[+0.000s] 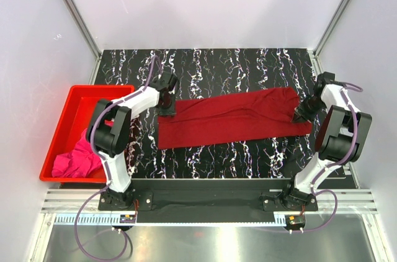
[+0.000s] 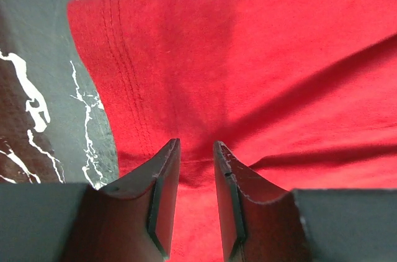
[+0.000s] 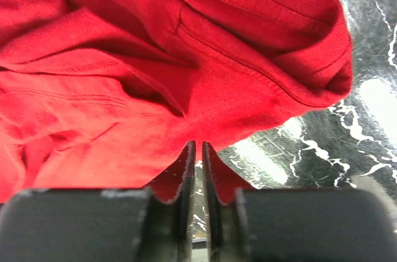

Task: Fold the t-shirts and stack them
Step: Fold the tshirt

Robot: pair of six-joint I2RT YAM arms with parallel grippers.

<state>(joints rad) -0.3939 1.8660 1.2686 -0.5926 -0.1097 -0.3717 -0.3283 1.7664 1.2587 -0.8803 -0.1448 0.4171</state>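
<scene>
Top external view: dark crimson cloth t-shirt laid as a long band on the black white-veined table, long axis left to right, right end tilted a little farther from the arms. At the band's far left corner, left claw; at its right end, right claw; one arm per end.

Left wrist view: jaws a narrow gap apart, cloth puckered toward it; gripped or merely pressed, cannot tell.

Right wrist view: jaws all but together, over the cloth's smooth edge, no cloth visibly nipped.

Left of the table, nearer the left arm, rigid red plastic bin, with crumpled bright magenta t-shirt in its near end.
</scene>
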